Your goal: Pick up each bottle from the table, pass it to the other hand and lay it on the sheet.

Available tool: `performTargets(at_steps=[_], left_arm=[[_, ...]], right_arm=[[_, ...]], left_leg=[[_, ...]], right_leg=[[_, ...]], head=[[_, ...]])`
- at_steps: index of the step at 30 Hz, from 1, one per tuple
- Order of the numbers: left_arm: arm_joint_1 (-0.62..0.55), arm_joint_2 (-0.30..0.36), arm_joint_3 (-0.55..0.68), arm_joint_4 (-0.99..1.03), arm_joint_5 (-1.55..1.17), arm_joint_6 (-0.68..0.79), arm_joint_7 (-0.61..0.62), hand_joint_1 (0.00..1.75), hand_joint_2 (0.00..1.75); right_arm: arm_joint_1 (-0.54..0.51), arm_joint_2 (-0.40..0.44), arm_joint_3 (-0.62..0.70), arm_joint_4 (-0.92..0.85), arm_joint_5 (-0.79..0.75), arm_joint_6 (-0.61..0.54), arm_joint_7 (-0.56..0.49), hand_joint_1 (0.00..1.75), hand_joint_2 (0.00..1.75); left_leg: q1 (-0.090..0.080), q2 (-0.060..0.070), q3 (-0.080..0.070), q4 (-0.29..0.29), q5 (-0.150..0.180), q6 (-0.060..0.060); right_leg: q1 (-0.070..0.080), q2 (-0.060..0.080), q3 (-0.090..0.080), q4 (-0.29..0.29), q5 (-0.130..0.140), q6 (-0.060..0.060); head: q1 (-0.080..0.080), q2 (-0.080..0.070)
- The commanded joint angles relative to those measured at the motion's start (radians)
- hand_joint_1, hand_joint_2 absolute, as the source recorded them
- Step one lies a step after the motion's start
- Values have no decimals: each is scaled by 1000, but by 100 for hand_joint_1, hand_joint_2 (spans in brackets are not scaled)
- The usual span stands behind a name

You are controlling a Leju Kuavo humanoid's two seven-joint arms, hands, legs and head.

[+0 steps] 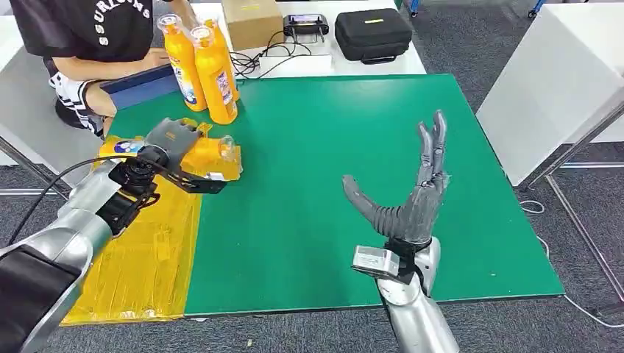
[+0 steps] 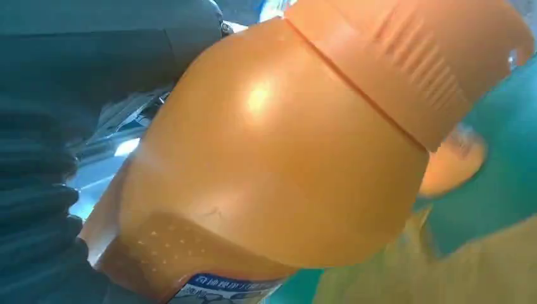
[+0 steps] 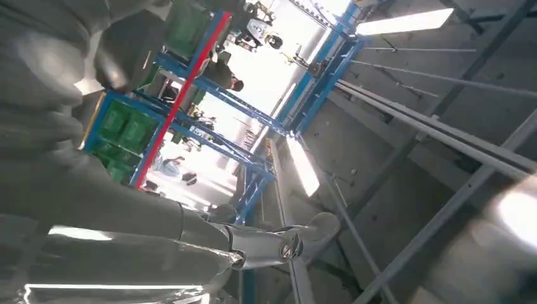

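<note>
The left robot hand [image 1: 176, 151] grips an orange bottle [image 1: 210, 156] lying almost flat, its capped end pointing away from the arm towards mid-table, just above the far end of the yellow sheet [image 1: 140, 257]. The right robot hand [image 1: 412, 198] stands well apart, fingers spread and grasping nothing (palm turned up). Judged from this, the laying falls to the left robot hand, the sheet being directly beneath it.

From my head view, the sheet [image 1: 140, 265] lies on the desk [image 1: 331, 184] at eight o'clock. My left hand [image 1: 173, 147] holds a bottle [image 1: 210, 156] over the sheet's far end. Three bottles [image 1: 202, 70] stand upright at eleven o'clock, touching. My right hand [image 1: 412, 198] hovers at five o'clock, well apart.
</note>
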Motion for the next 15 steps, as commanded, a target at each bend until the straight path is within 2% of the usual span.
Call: performTargets(at_steps=[1, 3, 5, 7, 15], left_arm=[[-34, -19, 91, 143, 28, -78, 25, 175, 175], [-25, -35, 123, 148, 47, -102, -9, 175, 175], [-33, -50, 141, 177, 60, -209, -58, 175, 175], [-27, -55, 160, 173, 77, -247, -109, 175, 175], [-10, -65, 162, 171, 84, -277, -182, 175, 175]], right_arm=[[-17, -13, -11, 33, 21, 1, 28, 0, 175], [-39, -10, -15, 54, 24, 1, 36, 0, 175], [-57, -1, -21, 81, 32, 1, 48, 0, 175], [-68, 9, -30, 101, 35, 1, 44, 0, 175], [-76, 8, -30, 130, 24, 1, 43, 0, 175]], left_leg=[[1, 3, 8, 0, -4, -4], [1, 3, 7, 0, -3, -3], [1, 3, 8, 0, -4, -3], [1, 2, 6, 0, -3, -3], [0, 1, 3, -1, -1, -1]], right_leg=[[1, 0, 9, 0, -4, 0], [1, 0, 7, 0, -3, 0], [1, 0, 9, -1, -4, 0], [1, 0, 7, -1, -3, 0], [0, 0, 3, -1, -1, 0]], head=[[0, 0], [0, 0], [0, 0], [0, 0], [0, 0]])
